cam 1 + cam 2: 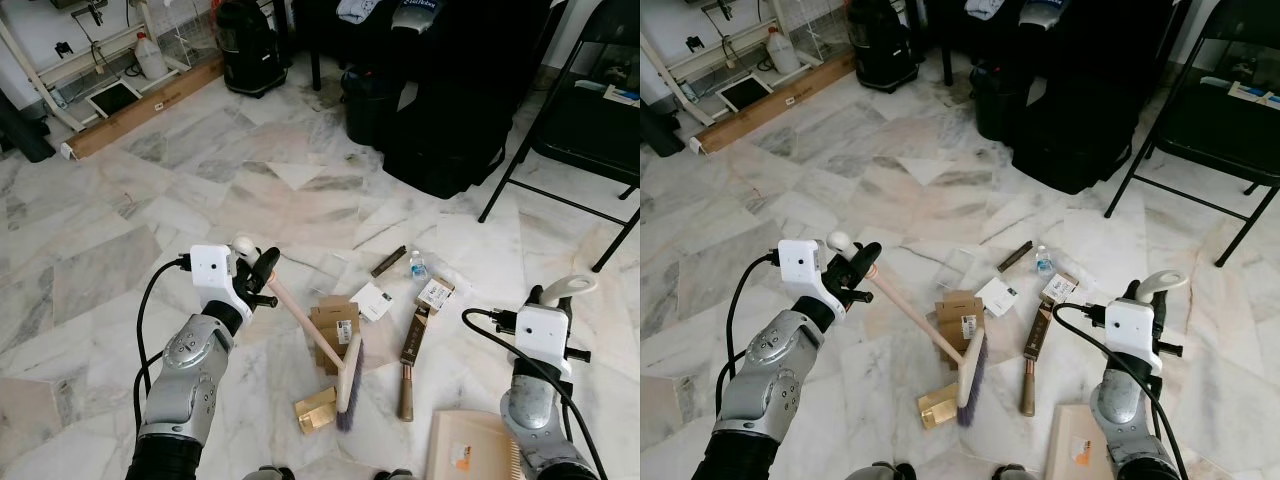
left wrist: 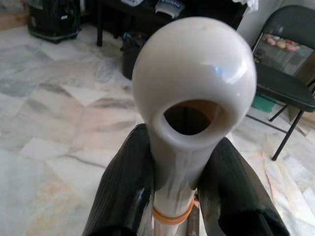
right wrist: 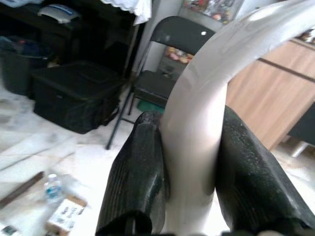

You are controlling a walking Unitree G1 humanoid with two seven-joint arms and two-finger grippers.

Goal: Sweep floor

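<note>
Here the left gripper (image 1: 262, 272) clenches the wooden-handled purple-bristled broom (image 1: 347, 378), the right gripper (image 1: 548, 298) the tan plastic dustpan (image 1: 470, 447); a hard stroke could scatter the brown cardboard scraps (image 1: 333, 325) past it.

Polished veined marble floor (image 1: 120, 200); broom (image 1: 310, 335) with pale wooden shaft and glossy cream plastic end cap; dustpan (image 1: 470, 447) of matt tan plastic; flattened brown cardboard boxes (image 1: 335, 325); folding chair (image 1: 585, 110) of black metal
</note>
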